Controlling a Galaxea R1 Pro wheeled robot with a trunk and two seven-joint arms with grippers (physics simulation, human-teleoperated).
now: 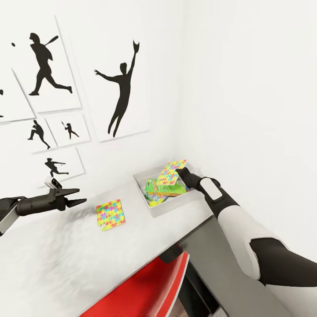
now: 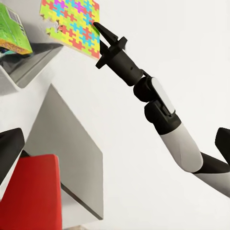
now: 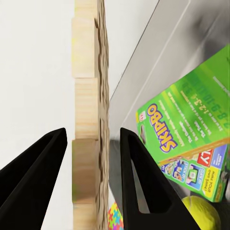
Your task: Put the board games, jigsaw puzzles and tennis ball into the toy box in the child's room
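Note:
My right gripper is shut on a multicolour jigsaw puzzle and holds it tilted over the toy box at the table's far right corner. In the right wrist view the puzzle stands edge-on between the black fingers. Inside the box lie a green SKIP-BO board game and the tennis ball. A second jigsaw puzzle lies flat on the table, left of the box. My left gripper hovers open above the table, left of that puzzle, with nothing in it.
White walls with black sport silhouette prints close the table's far side and right end. A red chair stands at the table's near edge. A darker grey surface runs under my right arm.

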